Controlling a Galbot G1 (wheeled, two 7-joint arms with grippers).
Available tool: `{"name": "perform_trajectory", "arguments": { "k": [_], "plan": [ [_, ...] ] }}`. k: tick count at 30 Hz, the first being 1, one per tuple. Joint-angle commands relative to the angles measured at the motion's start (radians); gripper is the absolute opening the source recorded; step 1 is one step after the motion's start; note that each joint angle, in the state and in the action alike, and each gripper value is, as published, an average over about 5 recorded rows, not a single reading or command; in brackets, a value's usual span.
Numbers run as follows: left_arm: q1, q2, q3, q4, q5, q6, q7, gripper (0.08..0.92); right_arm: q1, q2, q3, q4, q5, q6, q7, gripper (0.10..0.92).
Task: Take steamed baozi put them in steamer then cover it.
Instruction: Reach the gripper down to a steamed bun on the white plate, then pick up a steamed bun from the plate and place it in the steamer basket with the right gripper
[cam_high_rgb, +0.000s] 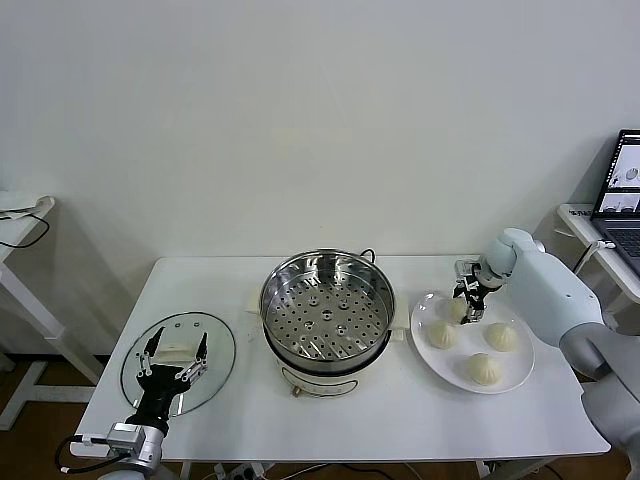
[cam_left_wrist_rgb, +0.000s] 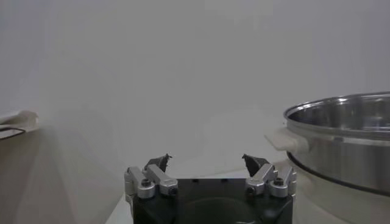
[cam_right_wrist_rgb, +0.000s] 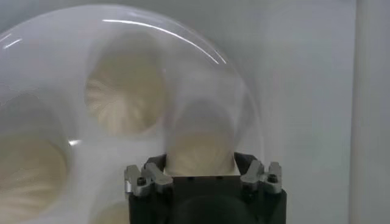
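Steamer (cam_high_rgb: 325, 318) on white table (cam_high_rgb: 400, 420), pale wall.

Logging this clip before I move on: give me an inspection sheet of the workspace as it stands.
Surface: white table, top looks clean.
Job's things: steamer at centre, uncovered, perforated tray bare; four baozi on the white plate at right; cover flat on the table at left.
Clutter: nothing seen.
Grippers: left gripper open over the cover's white handle, not touching it as far as shown; right gripper down on the rear baozi, fingers on either side of it.
Cables: black cord behind the steamer; another on the left side table.
Surroundings: plain wall; laptop on a side table at right.
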Motion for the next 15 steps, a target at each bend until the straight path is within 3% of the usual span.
{"name": "perform_trajectory", "arguments": {
  "k": [1,7,15],
  "plan": [
    [0.001,-0.002,-0.001,-0.003,0.001,-0.001,-0.001,0.823,0.0,-0.011,-0.012,0.026,0.008,0.0,-0.002,0.687],
    [0.004,-0.004,-0.001,-0.008,0.001,-0.001,-0.001,0.823,0.023,-0.098,-0.092,0.149,0.1,-0.014,-0.017,0.687],
    [0.009,0.0,-0.001,-0.021,0.002,0.001,-0.003,0.823,0.2,-0.322,-0.308,0.481,0.328,0.016,-0.07,0.686]
  ]
}}
